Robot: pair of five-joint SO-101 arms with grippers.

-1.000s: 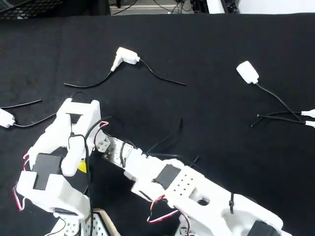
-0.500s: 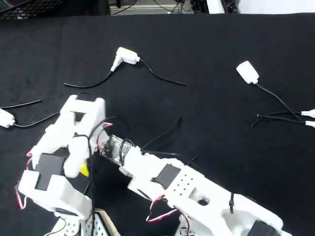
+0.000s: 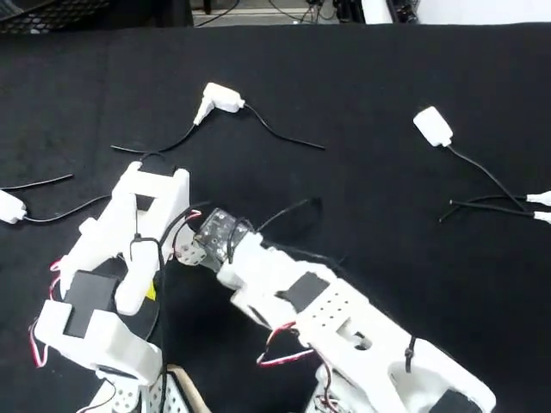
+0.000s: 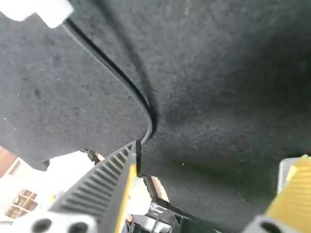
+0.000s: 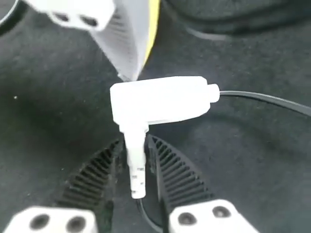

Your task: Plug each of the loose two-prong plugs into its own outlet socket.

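Observation:
My right gripper [image 5: 135, 145] is shut on the stem of a white two-prong plug [image 5: 160, 104]. The plug's body sits just beyond the fingertips and its black cable [image 5: 262, 99] trails off sideways. A yellow-edged finger [image 5: 133, 43] of my left gripper, with two holes in its white base, lies close ahead. My left gripper [image 4: 211, 160] stands open over the black cloth, above a black cable [image 4: 116, 77] that leads to a white piece [image 4: 36, 9]. In the high view both arms meet at the front left, the right wrist [image 3: 219, 231] beside the left arm [image 3: 146, 215].
More white plugs lie on the black cloth: one [image 3: 219, 98] at the back left with a curving cable, one [image 3: 432, 126] at the back right, one [image 3: 9, 206] at the left edge. Two small white ends [image 3: 541, 206] lie at the right edge.
The right arm has shifted toward the far side of the table. The right wrist moved farther back and a little right, and the cable behind it has lifted.

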